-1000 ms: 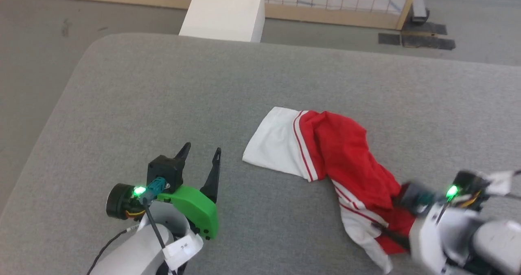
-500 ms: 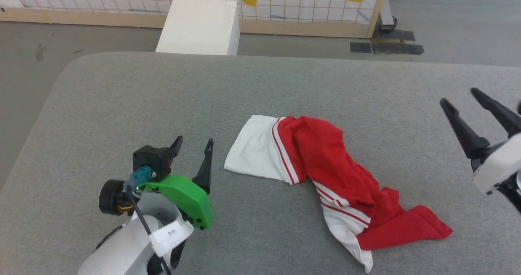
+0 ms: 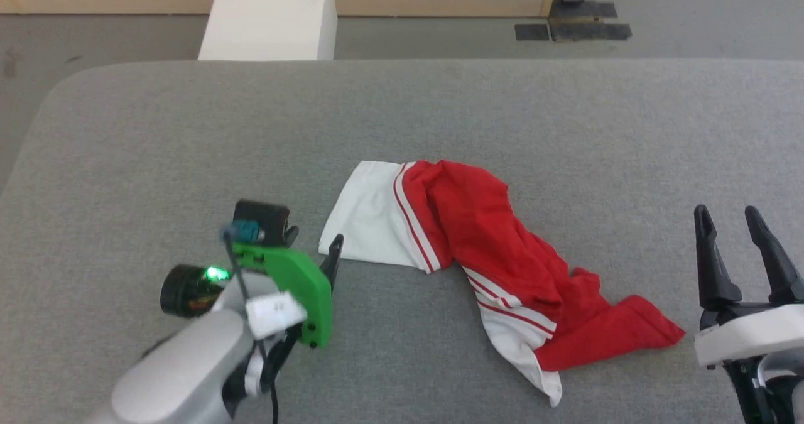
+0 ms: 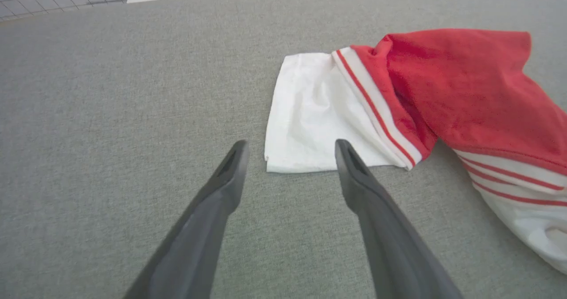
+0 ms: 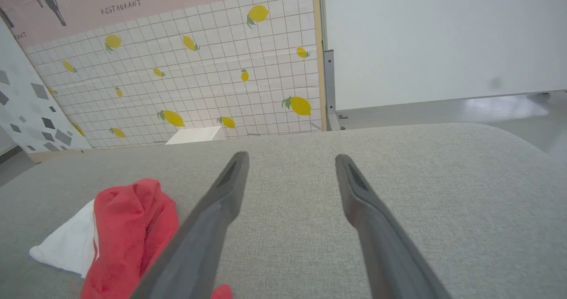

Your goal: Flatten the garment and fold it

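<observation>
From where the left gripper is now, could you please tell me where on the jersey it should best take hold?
Probably the near corner of the white lining: it lies flat at the left end of the jersey, just ahead of the open left gripper. Come in low from the left, one finger sliding under the edge; the red part is bunched.

My left gripper (image 3: 314, 239) wears a green shell (image 3: 295, 286), a black cable (image 3: 274, 402) and a white label (image 3: 276, 308), perhaps lettered; my right gripper (image 3: 725, 213) sits on white.
</observation>
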